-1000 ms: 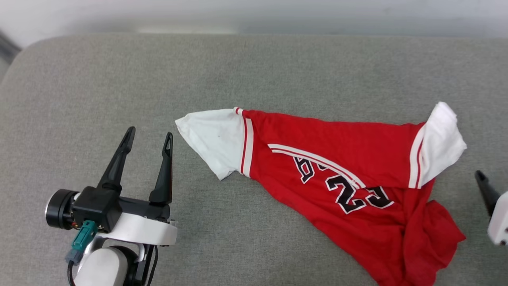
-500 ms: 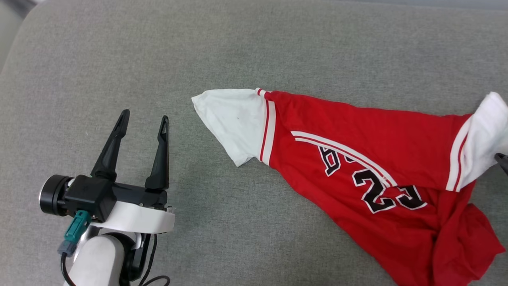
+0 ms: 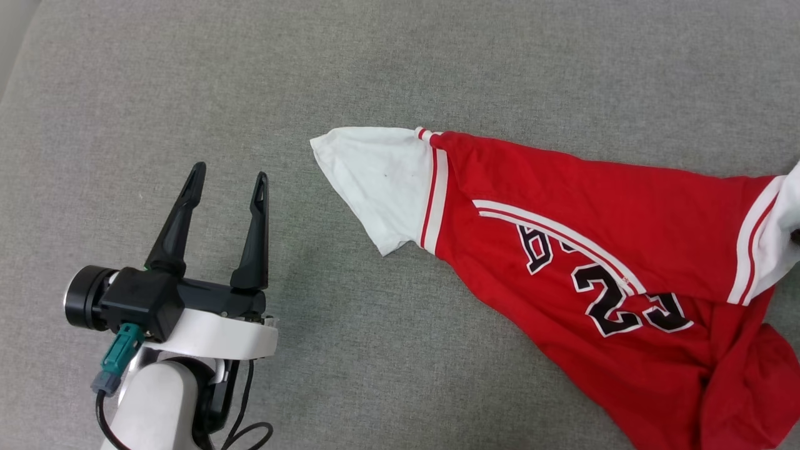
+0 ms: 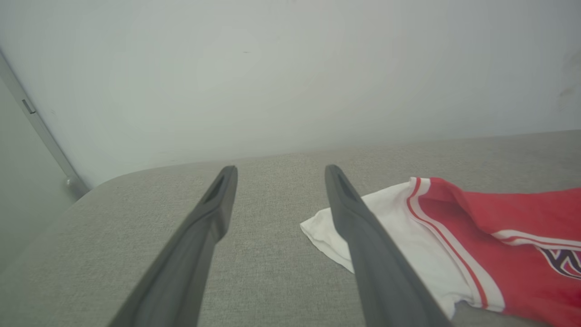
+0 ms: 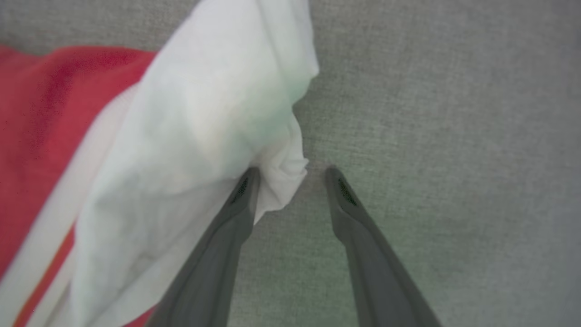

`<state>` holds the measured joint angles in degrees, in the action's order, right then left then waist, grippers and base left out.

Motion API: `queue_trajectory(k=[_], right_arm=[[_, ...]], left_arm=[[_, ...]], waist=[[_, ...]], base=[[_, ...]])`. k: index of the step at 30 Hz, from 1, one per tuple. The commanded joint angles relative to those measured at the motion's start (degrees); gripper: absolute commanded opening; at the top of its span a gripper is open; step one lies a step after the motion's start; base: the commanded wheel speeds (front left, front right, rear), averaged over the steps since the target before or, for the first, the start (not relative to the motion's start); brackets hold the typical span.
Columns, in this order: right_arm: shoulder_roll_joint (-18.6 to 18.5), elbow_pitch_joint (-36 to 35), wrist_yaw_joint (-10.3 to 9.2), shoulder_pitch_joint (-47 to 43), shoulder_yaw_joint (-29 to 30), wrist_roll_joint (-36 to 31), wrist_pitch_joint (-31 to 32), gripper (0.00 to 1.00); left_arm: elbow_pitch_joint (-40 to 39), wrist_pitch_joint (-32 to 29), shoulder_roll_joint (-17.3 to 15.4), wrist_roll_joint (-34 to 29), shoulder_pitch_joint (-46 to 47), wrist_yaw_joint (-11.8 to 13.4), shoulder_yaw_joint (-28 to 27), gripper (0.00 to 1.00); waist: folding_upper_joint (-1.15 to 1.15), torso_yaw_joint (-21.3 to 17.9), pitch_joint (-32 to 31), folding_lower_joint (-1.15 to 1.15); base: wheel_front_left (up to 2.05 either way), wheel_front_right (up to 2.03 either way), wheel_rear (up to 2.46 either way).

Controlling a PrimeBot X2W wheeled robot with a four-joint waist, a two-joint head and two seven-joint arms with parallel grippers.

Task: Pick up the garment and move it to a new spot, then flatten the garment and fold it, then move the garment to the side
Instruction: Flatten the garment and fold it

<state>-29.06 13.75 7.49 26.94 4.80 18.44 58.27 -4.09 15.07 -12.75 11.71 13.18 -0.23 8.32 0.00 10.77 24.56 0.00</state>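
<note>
The garment (image 3: 562, 206) is a red jersey T-shirt with white sleeves and black "23" lettering, lying crumpled across the right half of the grey cushion. Its left white sleeve (image 3: 375, 181) points toward my left gripper (image 3: 230, 172), which hovers open and empty to the sleeve's left. The left wrist view shows that gripper (image 4: 280, 169) with the garment (image 4: 499, 213) off to its right. My right gripper (image 5: 290, 175) is at the garment's right white sleeve (image 5: 204, 113). Its jaws stand apart, with the sleeve's bunched corner between them and touching the left finger (image 5: 240, 200).
The grey fabric cushion (image 3: 437, 62) spreads wide to the left of and behind the garment. Its rounded left corner (image 4: 104, 186) meets a pale wall (image 4: 290, 68). A black cable (image 3: 250, 431) loops below my left arm.
The head camera has shifted, so the garment sits further right and higher in the picture. My right gripper has come up to the right sleeve. The left gripper stays open.
</note>
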Motion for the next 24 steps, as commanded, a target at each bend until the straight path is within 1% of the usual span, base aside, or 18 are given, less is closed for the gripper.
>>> queue_trajectory(k=[1, 4, 8, 11, 14, 15, 18, 20, 22, 24], right_arm=[[1.57, 2.53, 0.0, -3.4, -1.5, 0.36, 1.27, 0.0], [1.21, 2.77, 0.0, -5.36, -1.19, 1.13, 1.48, 0.0], [0.32, 1.1, -0.02, -7.11, -0.06, 1.8, 0.56, 0.0], [-0.49, -1.6, -0.02, -8.5, 0.78, 2.4, 0.15, 0.0], [-0.82, -4.07, -0.02, -9.81, 2.04, 3.15, 0.61, 0.0], [-0.73, -5.68, -0.02, -10.71, 2.94, 3.37, 1.05, 0.0], [-0.09, -7.63, -0.01, -11.95, 4.07, 3.35, 1.61, 0.0], [0.43, -8.67, -0.01, -12.28, 4.42, 3.22, 1.99, 0.0], [1.1, -9.45, -0.01, -12.0, 4.69, 3.2, 2.2, 0.0], [1.73, -10.06, -0.01, -11.29, 4.33, 3.07, 2.48, 0.0]], left_arm=[[0.1, 0.14, 0.07, -0.46, 0.48, -0.14, -0.44, 1.0], [1.05, 0.14, 0.04, -0.69, -0.29, -0.64, -0.96, 1.0], [2.45, 0.14, -0.46, -0.89, -0.75, -1.46, -1.3, 1.0], [3.96, 0.14, -1.74, -1.22, -0.28, -2.26, -1.32, 1.0], [4.7, -1.29, -3.0, -1.18, 1.19, -3.3, -0.7, 1.0], [5.24, -3.62, -4.3, -0.96, 2.38, -4.36, 0.1, 1.0], [6.72, -9.77, -6.66, 0.62, 5.05, -5.9, 2.01, 1.0], [7.81, -15.02, -8.54, 2.75, 7.38, -6.7, 3.73, 1.0], [9.2, -21.06, -10.37, 6.15, 10.65, -7.09, 5.77, 1.0], [10.15, -27.82, -12.77, 10.56, 14.44, -7.16, 9.06, 1.0]], waist=[[0.0, -0.16, -0.25, 0.0], [0.0, -0.95, -1.37, 0.0], [0.0, -2.57, -3.16, 0.0], [0.0, -4.56, -4.56, 0.0], [0.0, -5.64, -4.95, 0.0], [0.0, -6.28, -4.93, 0.0], [0.0, -7.23, -4.52, 0.0], [0.0, -7.91, -4.02, 0.0], [0.0, -8.48, -3.47, 0.0], [0.0, -9.11, -2.85, 0.0]], base=[[0.0, 0.0, 0.0], [0.0, 0.0, 0.0], [0.0, 0.0, 0.0], [0.0, 0.0, 0.0], [0.0, 0.0, 0.0], [0.0, 0.0, 0.0], [0.0, 0.0, 0.0], [0.0, 0.0, 0.0], [0.0, 0.0, 0.0], [0.0, 0.0, 0.0]])
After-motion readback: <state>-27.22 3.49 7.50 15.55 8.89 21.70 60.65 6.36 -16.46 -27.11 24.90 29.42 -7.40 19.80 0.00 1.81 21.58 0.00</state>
